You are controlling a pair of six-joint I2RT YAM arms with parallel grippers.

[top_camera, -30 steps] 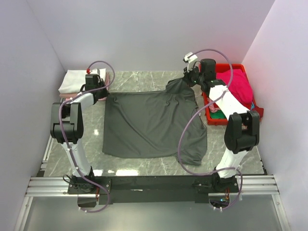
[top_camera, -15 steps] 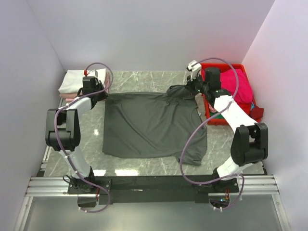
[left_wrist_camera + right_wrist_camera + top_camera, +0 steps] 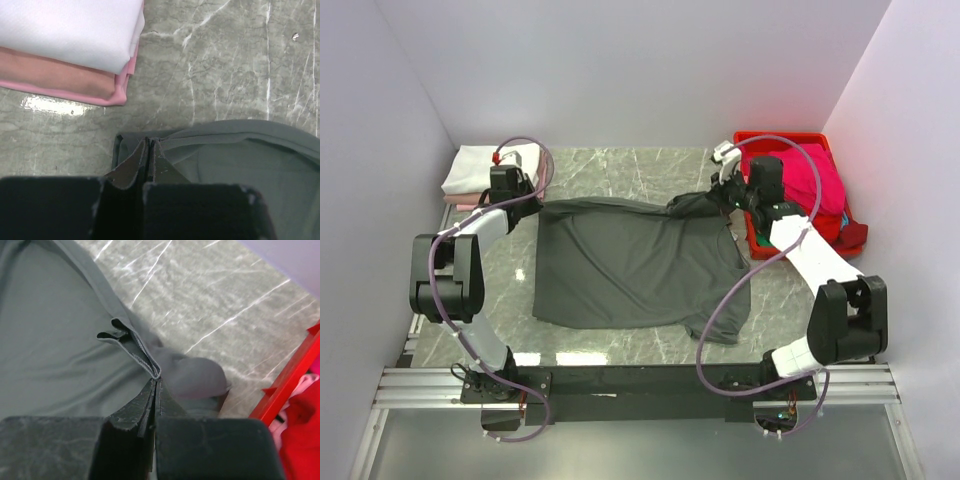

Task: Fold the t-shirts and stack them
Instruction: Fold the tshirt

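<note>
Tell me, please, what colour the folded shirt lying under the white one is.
The lower folded shirt is pale pink, seen best in the left wrist view.

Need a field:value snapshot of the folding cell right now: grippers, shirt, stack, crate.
left gripper: shut on the far-left corner of the grey t-shirt
right gripper: shut on the grey t-shirt's far-right edge
grey t-shirt: spread on the marble table, not yet folded
stack: white tee on pink tee, far-left corner
red crate: far right, holds magenta tee
</note>
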